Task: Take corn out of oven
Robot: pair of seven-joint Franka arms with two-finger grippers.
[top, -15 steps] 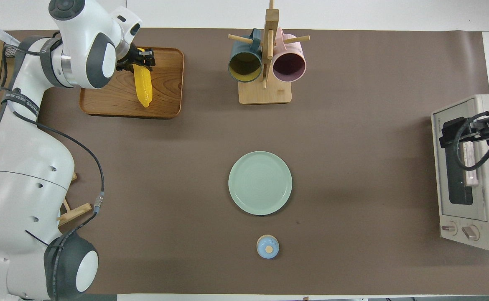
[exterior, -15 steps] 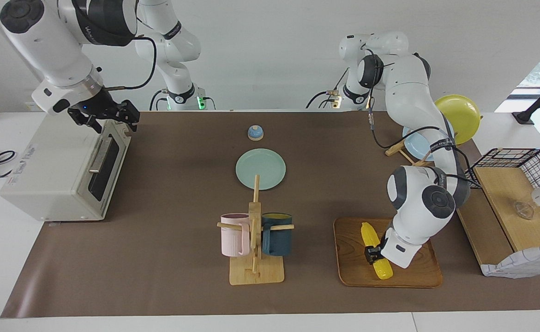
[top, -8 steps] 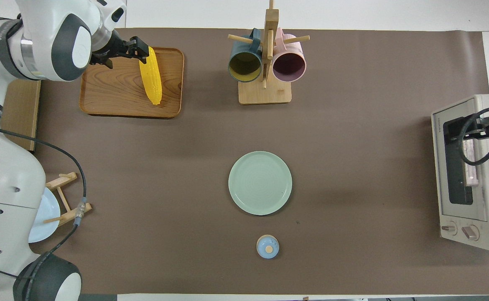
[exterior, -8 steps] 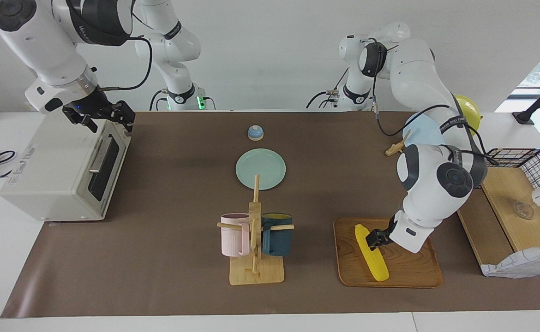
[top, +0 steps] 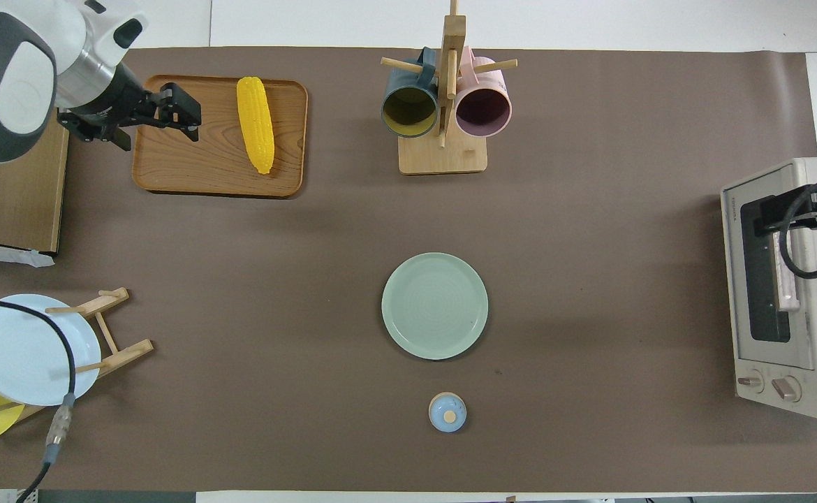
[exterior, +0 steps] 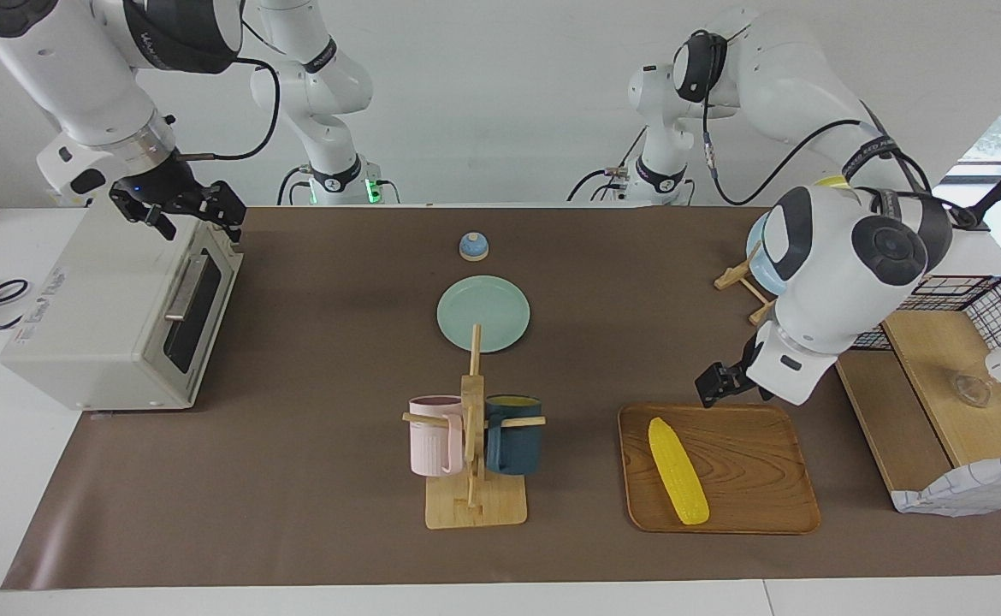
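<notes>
Since a second ago the left pincer (exterior: 717,382) has let go of the corn (exterior: 678,470) and risen; it now hangs empty with its fingers spread apart, over the wooden tray (exterior: 757,479). The corn, bright yellow and tapered, lies flat on that tray, at the left arm's end of the tabletop, touching nothing but the tray. The tray sits farther from the robots than the pale blue plate (top: 24,346) propped in its wooden stand. The right pincer (exterior: 180,210) hovers over the top front corner of the oven (exterior: 90,316), fingers apart and holding nothing; it has drifted only slightly in that time. The off-white oven stands at the right arm's end, its dark glass door shut with the bar handle (exterior: 186,287) showing. Between the two ends, a wooden mug rack (exterior: 473,445) holds a pink mug (exterior: 434,435) and a dark blue mug (exterior: 514,434). Nearer the robots than the rack lies a pale green plate (exterior: 483,313), and nearer still a small blue lidded knob-shaped object (exterior: 473,246). A black wire basket (exterior: 971,295) sits off the brown mat by the left arm's end.
</notes>
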